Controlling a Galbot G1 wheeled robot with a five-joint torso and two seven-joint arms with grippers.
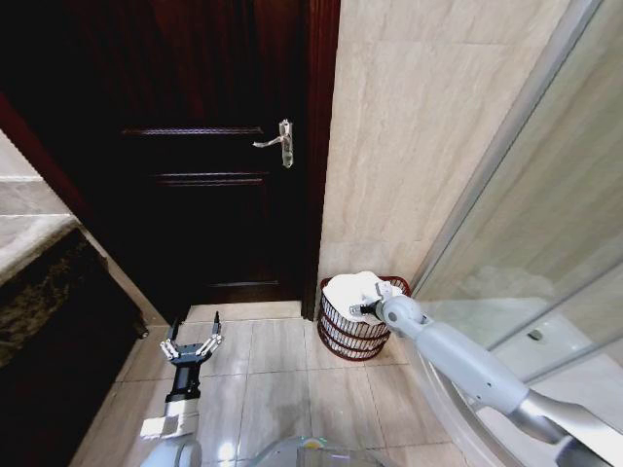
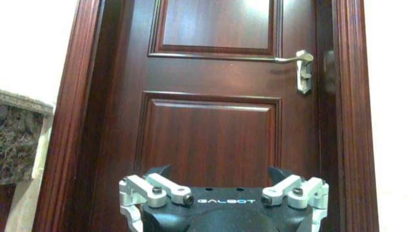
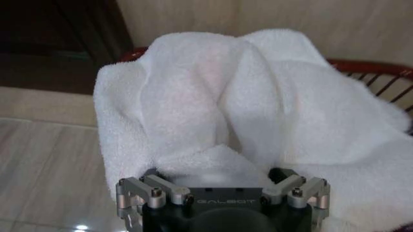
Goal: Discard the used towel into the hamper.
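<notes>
The white towel (image 1: 350, 290) lies bunched over the top of the hamper (image 1: 350, 338), a dark red wire basket on the tiled floor against the beige wall. My right gripper (image 1: 366, 309) reaches to the hamper's rim and is pressed into the towel. In the right wrist view the towel (image 3: 258, 96) spills across the red rim (image 3: 368, 65), and the right gripper (image 3: 216, 173) has its jaws spread with cloth between them and its tips buried. My left gripper (image 1: 193, 342) hovers open low over the floor, facing the door; its own camera shows the left gripper (image 2: 219, 170) holding nothing.
A dark wooden door (image 1: 195, 146) with a metal handle (image 1: 280, 142) stands shut just left of the hamper. A glass shower screen (image 1: 526, 243) runs along the right side. A dark stone counter (image 1: 39, 282) borders the left. Tiled floor (image 1: 282, 379) lies between.
</notes>
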